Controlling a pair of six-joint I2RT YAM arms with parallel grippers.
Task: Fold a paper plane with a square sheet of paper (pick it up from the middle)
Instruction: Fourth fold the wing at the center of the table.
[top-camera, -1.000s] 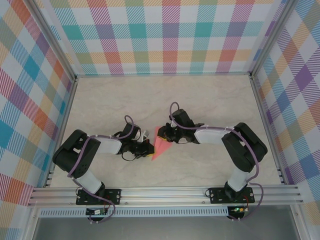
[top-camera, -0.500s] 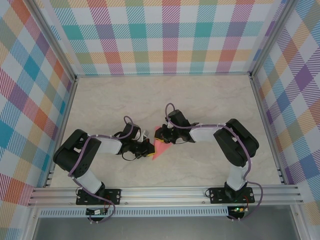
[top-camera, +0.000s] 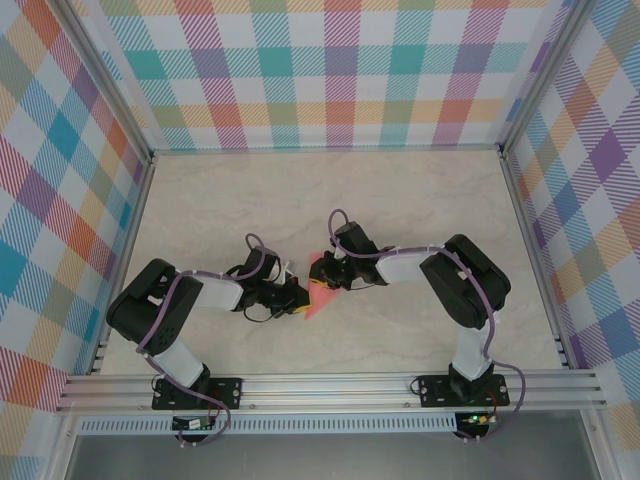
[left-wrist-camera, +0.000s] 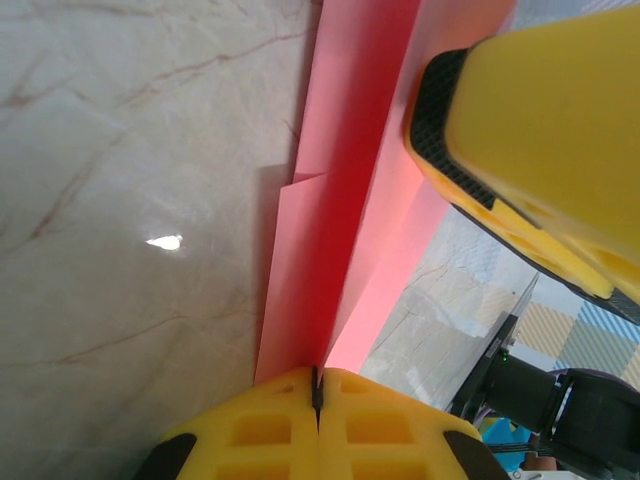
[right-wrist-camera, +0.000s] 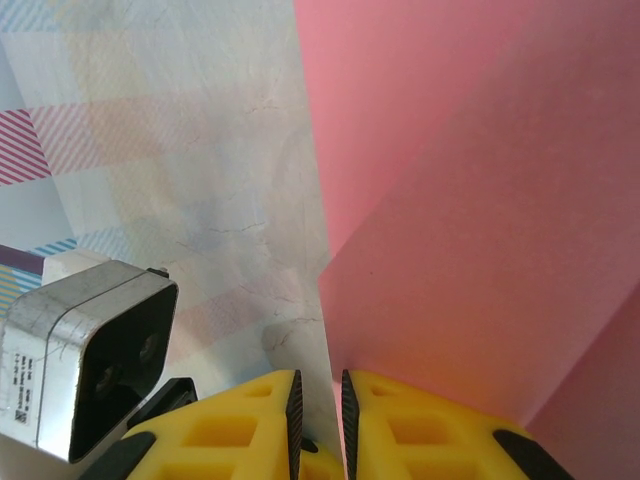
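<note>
– So, what's the setting?
– Seen from above: a pale marble-look table (top-camera: 400, 190), boxed in by pastel checked walls (top-camera: 340, 70). Two black-and-white arms are bolted at the near edge, left arm (top-camera: 180, 305) & right arm (top-camera: 470, 285). Both bend inward so the wrists meet approx. mid-table.
– Where's the paper?
– Btwn the wrists. The salmon-pink paper plane (top-camera: 320, 297) is a slim dart, its tip pointing near-left and its wide end by the right wrist. The left wrist cam shows a long centre crease. Can't tell if it's lifted or resting on the table.
– And the hands?
– The left gripper (top-camera: 297, 298) sits at the plane's left side. Its yellow fingers (left-wrist-camera: 250, 440) are pressed tight together on the fold, no gap. The right gripper (top-camera: 323, 270) is at the wide end. On its own cam the fingers stand a narrow slit apart w/ the pink edge running into the slit, but it isn't pinching the paper. The left wrist cam shows one of them lying over the sheet, black pad on its side.
– Anything smaller?
– A small silver box (right-wrist-camera: 90, 350) w/ a lens, just left of the right fingers.
</note>
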